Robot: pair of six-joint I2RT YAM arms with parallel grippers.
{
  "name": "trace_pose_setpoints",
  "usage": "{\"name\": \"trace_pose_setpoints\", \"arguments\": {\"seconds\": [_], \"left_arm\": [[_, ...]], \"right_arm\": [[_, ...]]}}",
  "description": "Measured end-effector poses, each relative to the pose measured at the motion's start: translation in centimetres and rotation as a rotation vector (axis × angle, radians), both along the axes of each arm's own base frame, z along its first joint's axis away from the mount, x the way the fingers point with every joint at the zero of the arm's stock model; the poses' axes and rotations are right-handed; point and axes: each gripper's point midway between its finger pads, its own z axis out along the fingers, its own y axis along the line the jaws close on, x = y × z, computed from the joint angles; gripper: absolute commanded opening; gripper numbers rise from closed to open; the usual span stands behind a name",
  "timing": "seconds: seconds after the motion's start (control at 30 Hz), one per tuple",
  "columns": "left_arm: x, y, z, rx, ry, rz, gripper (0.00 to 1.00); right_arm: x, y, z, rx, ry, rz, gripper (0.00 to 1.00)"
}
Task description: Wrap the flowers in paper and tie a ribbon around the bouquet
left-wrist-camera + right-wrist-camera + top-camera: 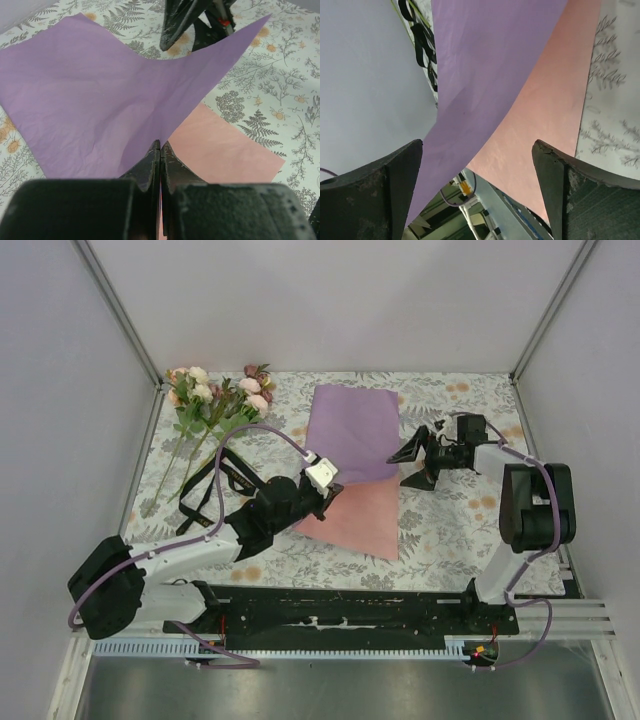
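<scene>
Top view only: the flowers (pixel 215 400) lie at the far left corner of the desk (pixel 450 530), with the ribbon (pixel 212 485) looped just nearer.

Left hand (pixel 160 150): the left wrist view shows its jaws pressed together on the paper's lifted lilac edge.

The paper (pixel 355 430) lies mid-desk, lilac uppermost, with the pink face showing at its near end.

Right hand (pixel 476 150): its own view shows fingers spread wide, gripping nothing, beside the paper's right edge.

paper (pixel 352 425) centre, lilac far half, pink near half | flowers (pixel 215 395) 10 o'clock, blooms far | ribbon (pixel 216 464) 9 o'clock, beside stems | left gripper (pixel 328 492) at paper's 8 o'clock edge | right gripper (pixel 400 470) jaws spread, at paper's 3 o'clock edge
</scene>
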Motion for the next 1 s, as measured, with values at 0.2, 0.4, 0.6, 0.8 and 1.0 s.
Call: {"name": "trace_pose_setpoints", "arguments": {"seconds": [0.2,0.4,0.6,0.8,1.0], "left_arm": [[-0.6,-0.3,0.7,-0.01,-0.018,-0.045,0.02],[-2.1,-0.9,1.5,0.009,-0.07,-0.131,0.02],[-4.0,-1.5,1.6,0.04,-0.116,-0.236,0.45],[-3.9,0.3,0.9,0.086,-0.009,-0.212,0.72],[-1.9,5.0,7.3,-0.046,0.09,-0.05,0.83]], "right_arm": [[2.8,0.4,-1.6,0.037,0.056,-0.044,0.89],[5.7,1.1,-2.1,0.09,0.07,-0.063,0.49],[7.5,1.3,-0.3,0.122,0.009,-0.053,0.0],[7.9,0.0,4.5,0.049,-0.129,0.003,0.0],[7.9,-0.8,14.2,-0.119,-0.481,0.102,0.0]]}}
